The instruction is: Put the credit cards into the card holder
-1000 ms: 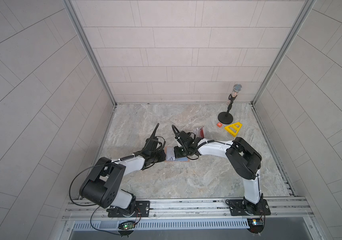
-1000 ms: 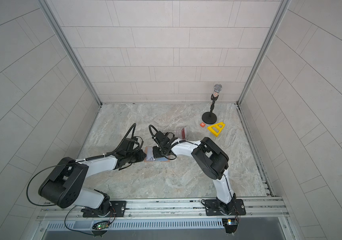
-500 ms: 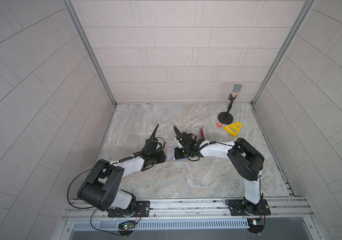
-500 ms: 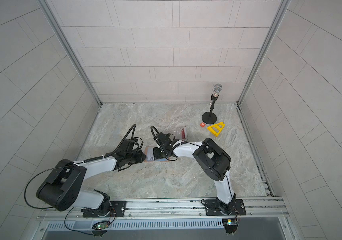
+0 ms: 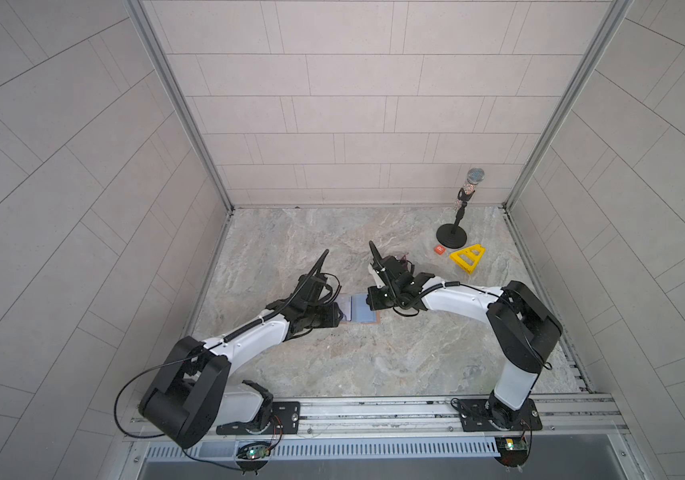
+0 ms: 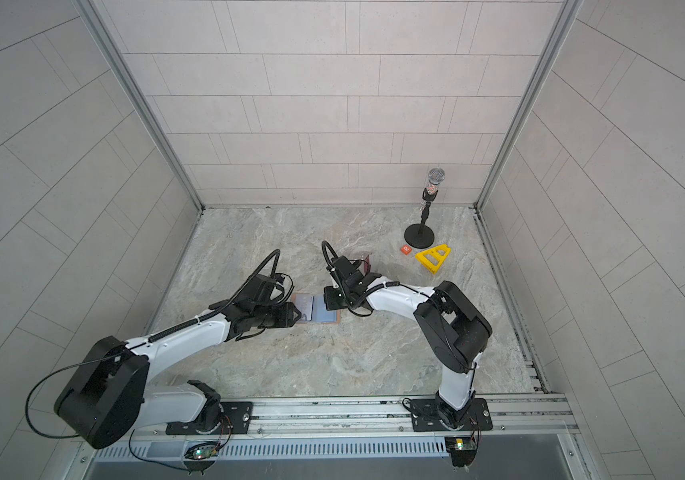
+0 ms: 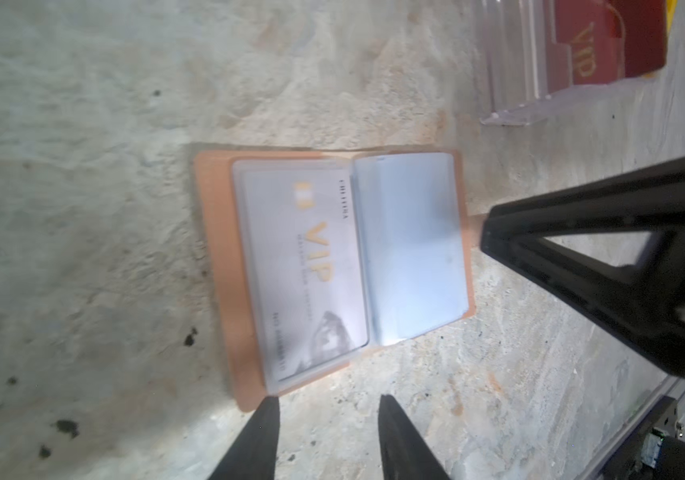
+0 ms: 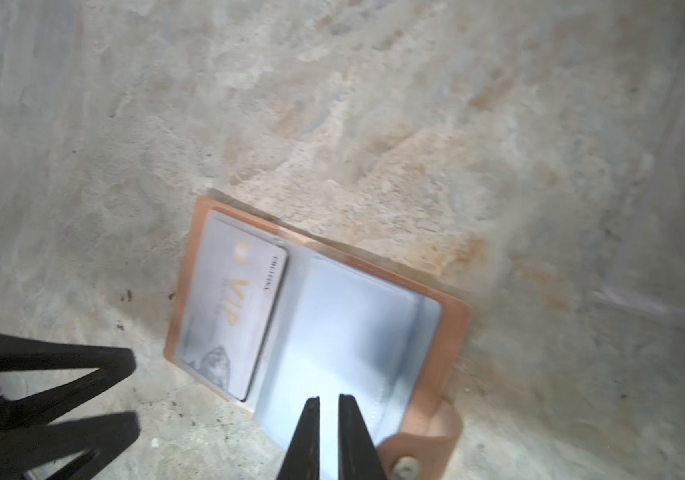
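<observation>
The tan-pink card holder (image 7: 218, 249) (image 8: 453, 332) (image 5: 377, 319) lies open and flat on the marble floor between my two arms. A pale VIP credit card (image 7: 303, 266) (image 8: 236, 316) sits in one clear sleeve, with only blank whitish-blue sleeves on the other side. My left gripper (image 7: 328, 400) (image 5: 341, 313) stands open just off the holder's edge, with only floor between its fingers. My right gripper (image 8: 329, 398) (image 5: 369, 301) hovers over the blue sleeves near the snap tab, its jaws a narrow slit apart and holding nothing. A dark red credit card (image 7: 606, 41) stands in a clear box.
The clear plastic box (image 7: 515, 75) stands just behind the holder, by the right wrist. At the back right are a microphone on a round stand (image 5: 463, 208), a yellow triangle (image 5: 467, 257) and a small orange tile (image 5: 439, 249). Tiled walls close three sides.
My left gripper's jaws have spread open beside the holder. The right gripper's jaws have parted a little over the blue sleeves. Both arms have clearly shifted.
</observation>
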